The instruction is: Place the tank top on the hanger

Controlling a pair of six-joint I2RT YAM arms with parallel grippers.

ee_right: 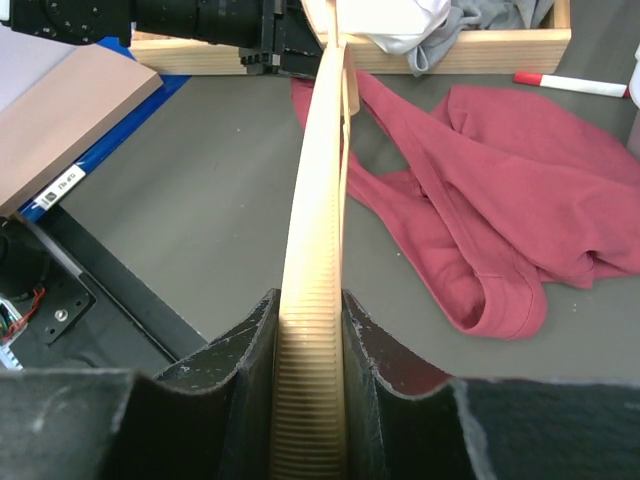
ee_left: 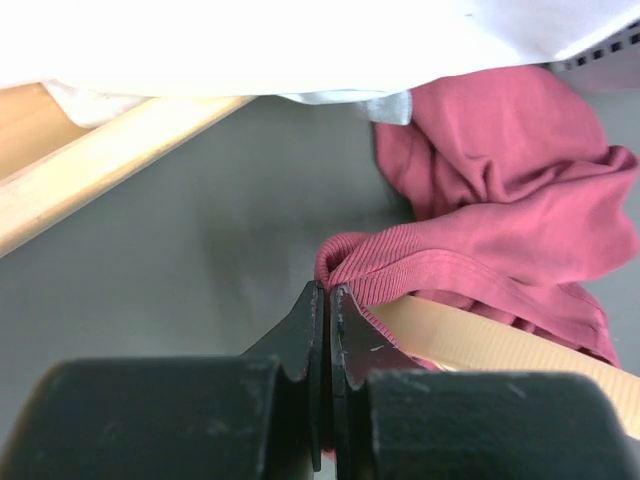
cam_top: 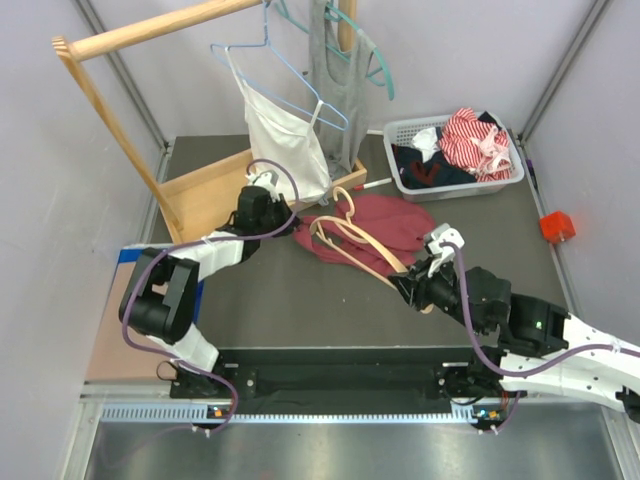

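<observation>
Maroon and plain, the tank top (cam_top: 390, 222) lies crumpled on the dark bench (cam_top: 300, 300), spreading out ahead of the left pincer (cam_top: 290, 228) and off to its right. Its edge is a thick ribbed hem, and that pincer's jaws are pressed fully together on it, nipping it right at their tips (the hem curls up in a small loop just beyond them). The hanger (cam_top: 355, 245), pale tan wood with curved arms, is held at a slant above the bench. One arm passes just beside the left pincer's right finger, with the hem draped over it. The right pincer (cam_top: 408, 280) clamps the grooved end of the other arm between partly closed jaws. From there the wood runs straight ahead, and most of the cloth lies to its right.
</observation>
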